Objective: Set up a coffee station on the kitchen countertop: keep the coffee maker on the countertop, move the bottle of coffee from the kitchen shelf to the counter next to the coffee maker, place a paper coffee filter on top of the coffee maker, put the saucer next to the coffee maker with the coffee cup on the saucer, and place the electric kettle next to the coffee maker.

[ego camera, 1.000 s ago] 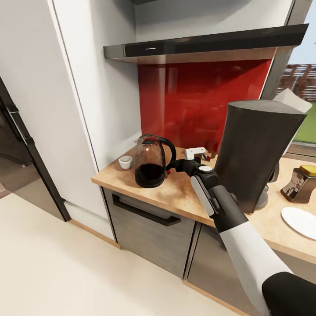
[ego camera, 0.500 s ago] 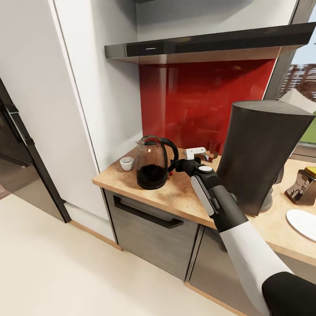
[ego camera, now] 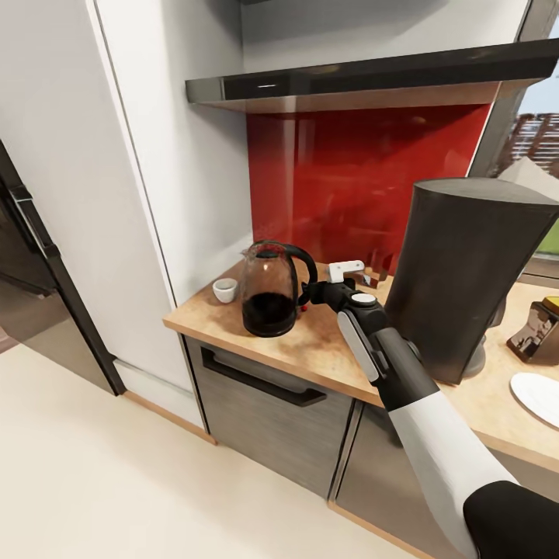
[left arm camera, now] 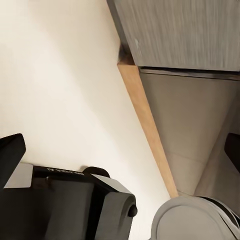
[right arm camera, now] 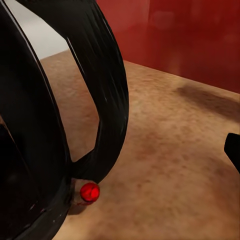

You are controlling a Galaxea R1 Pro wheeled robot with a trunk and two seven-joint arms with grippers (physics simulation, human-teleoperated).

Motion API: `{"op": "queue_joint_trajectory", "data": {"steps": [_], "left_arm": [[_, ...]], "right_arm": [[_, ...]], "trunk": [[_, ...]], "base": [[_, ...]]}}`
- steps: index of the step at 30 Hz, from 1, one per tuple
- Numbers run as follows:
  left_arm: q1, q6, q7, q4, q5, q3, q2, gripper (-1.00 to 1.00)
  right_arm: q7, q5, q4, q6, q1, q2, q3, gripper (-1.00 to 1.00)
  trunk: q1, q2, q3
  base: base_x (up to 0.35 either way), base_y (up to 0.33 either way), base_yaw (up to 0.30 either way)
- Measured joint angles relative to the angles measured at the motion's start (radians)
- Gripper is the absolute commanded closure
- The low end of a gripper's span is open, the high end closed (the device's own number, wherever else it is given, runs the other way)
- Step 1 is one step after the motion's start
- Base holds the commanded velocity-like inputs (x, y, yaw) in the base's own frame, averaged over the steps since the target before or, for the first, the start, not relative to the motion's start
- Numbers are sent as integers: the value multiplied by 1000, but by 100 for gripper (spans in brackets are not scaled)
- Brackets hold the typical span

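Right gripper at the electric kettle handle near the countertop end corner; closure cannot be told. An off-centre grasp could tip the kettle.

Right arm extended forward and to the left, forearm white, wrist section dark. Right gripper at the kettle handle (jaw state not discernible).
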Motion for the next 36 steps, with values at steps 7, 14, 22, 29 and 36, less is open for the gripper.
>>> {"op": "queue_joint_trajectory", "data": {"steps": [7,14,22,29,36], "left_arm": [[0,0,0,0,0,0,0,-100],[0,0,0,0,0,0,0,-100],[0,0,0,0,0,0,0,-100],[0,0,0,0,0,0,0,-100],[0,0,0,0,0,0,0,-100]], "right_arm": [[0,0,0,0,0,0,0,-100],[0,0,0,0,0,0,0,-100],[0,0,-1,-1,0,0,0,-100],[0,0,-2,-22,0,0,0,-100],[0,0,-1,-51,0,0,0,-100]], "trunk": [[0,0,0],[0,0,0],[0,0,0],[0,0,0],[0,0,0]], "base": [[45,2,0],[29,0,0],[2,0,0],[0,0,0],[0,0,0]]}}
